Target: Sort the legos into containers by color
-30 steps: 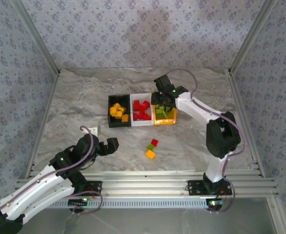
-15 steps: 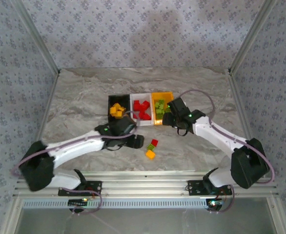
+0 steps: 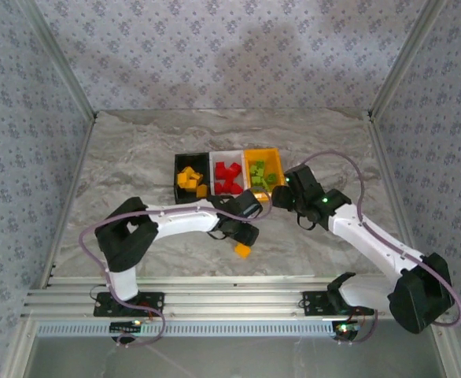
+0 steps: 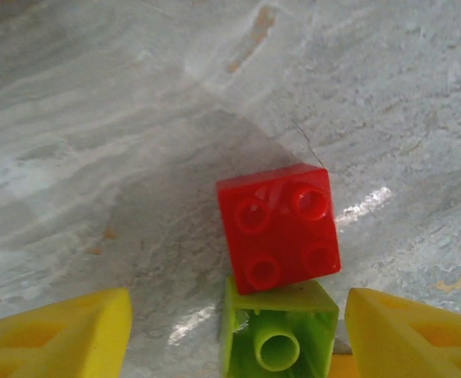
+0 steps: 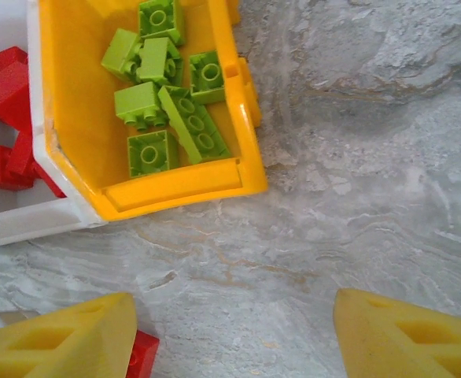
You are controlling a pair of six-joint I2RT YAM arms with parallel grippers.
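Observation:
Three bins stand in a row: a black bin (image 3: 191, 158) with orange-yellow legos (image 3: 190, 179), a white bin (image 3: 227, 156) with red legos (image 3: 229, 176), and an orange bin (image 3: 263, 153) (image 5: 175, 185) with lime green legos (image 5: 164, 102). My left gripper (image 3: 245, 231) (image 4: 238, 339) hangs open over loose bricks. Its yellow fingers (image 4: 57, 335) straddle a lime green brick (image 4: 279, 335) lying upside down, apart from it. A red brick (image 4: 278, 228) leans on that one. An orange brick (image 3: 242, 250) lies just nearer. My right gripper (image 3: 276, 197) (image 5: 234, 339) is open over bare marble in front of the orange bin.
The white bin's corner (image 5: 26, 220) and red bricks (image 5: 6, 87) show in the right wrist view, with the loose red brick (image 5: 140, 354) beside my right gripper's left finger. The two grippers are close together. Patterned walls enclose the marble table (image 3: 136, 157).
My left arm has swept from the near left of the table to the loose bricks. My right gripper has drawn back from over the orange bin to the table in front of it.

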